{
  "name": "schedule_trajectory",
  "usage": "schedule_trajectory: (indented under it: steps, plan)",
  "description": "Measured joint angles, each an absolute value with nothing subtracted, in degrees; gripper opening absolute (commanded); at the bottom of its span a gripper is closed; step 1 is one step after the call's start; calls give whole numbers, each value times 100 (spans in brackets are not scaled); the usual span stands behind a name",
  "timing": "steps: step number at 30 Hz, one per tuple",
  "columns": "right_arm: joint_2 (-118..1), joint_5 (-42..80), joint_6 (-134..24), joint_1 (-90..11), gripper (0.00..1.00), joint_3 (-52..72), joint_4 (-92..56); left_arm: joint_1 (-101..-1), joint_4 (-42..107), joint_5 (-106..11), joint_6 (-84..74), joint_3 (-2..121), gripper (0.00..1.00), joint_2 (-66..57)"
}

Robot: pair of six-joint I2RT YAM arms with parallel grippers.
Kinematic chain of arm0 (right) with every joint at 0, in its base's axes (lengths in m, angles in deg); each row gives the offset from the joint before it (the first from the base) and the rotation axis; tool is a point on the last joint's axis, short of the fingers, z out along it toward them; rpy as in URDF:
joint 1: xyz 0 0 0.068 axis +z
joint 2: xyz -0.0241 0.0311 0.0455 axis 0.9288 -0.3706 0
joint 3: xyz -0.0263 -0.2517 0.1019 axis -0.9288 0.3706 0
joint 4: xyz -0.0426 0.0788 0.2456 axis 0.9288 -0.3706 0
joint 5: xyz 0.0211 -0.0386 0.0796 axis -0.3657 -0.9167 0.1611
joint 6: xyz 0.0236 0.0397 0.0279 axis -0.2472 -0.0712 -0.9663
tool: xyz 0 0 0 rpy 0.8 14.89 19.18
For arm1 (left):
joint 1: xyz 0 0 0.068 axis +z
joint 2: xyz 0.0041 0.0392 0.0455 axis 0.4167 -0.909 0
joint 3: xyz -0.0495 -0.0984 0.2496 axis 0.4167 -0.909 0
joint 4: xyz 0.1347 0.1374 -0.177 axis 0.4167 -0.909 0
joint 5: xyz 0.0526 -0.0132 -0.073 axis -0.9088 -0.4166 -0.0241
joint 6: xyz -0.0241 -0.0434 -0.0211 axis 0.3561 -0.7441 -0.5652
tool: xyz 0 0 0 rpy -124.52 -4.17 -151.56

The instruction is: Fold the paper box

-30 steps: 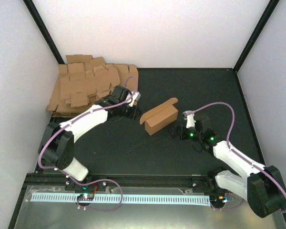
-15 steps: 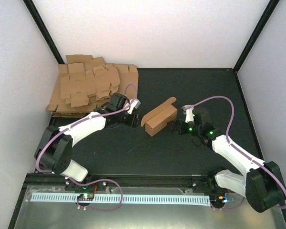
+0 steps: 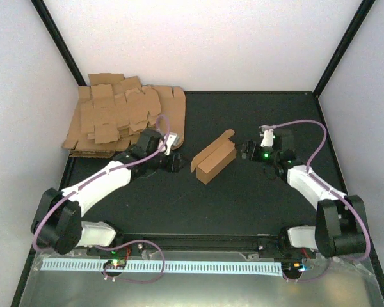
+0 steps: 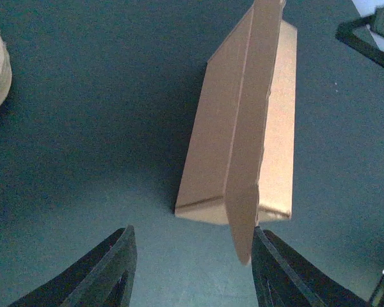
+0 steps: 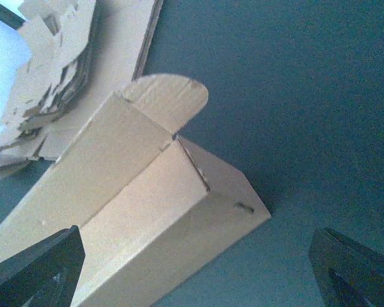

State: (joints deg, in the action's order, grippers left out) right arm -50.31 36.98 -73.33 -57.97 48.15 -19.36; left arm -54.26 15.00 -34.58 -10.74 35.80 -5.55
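The dark worktop [image 3: 243, 204] carries a thick pile of brown cardboard sheets [image 3: 115, 118] in its far left corner. Near the middle lies the paper box [image 3: 214, 160], a small oblong carton. Its long axis runs on a diagonal, from near-left to far-right in the top view. A long flap stands up along its far-left side, and a rounded tab rises at the far-right end.

The left gripper [image 3: 173, 160] sits just left of the carton, pointing at its near-left end. In the left wrist view its fingers [image 4: 115, 268] stand apart with nothing between them; the flap's tip hangs close by the right-hand finger, and I cannot tell whether they touch. The right gripper [image 3: 248, 150] is off the far-right end, jaws spread wide and clear of the carton.

Both wrist views cut the carton off at the frame edge. From above, the dark fingertips blur into the dark worktop.
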Motion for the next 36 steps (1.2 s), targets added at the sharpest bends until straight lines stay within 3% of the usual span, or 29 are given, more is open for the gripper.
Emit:
schedule_trajectory:
  steps: [5,18,26,36]
  plan:
    - [-5695,4142,-7527,-5926,100,4659,-1346,-5441,1784,-3220,-1553,2986,52,-24]
    - [-7135,5598,-8421,-6015,73,4397,451,-5697,2708,-2653,-2416,2680,54,247]
    - [-6982,5917,-8587,-5867,72,4948,807,-5697,2568,-2634,-2364,2835,55,118]
    - [-5772,5746,-8550,-5373,76,5796,575,-5697,1487,-3106,-1730,3624,58,-2]
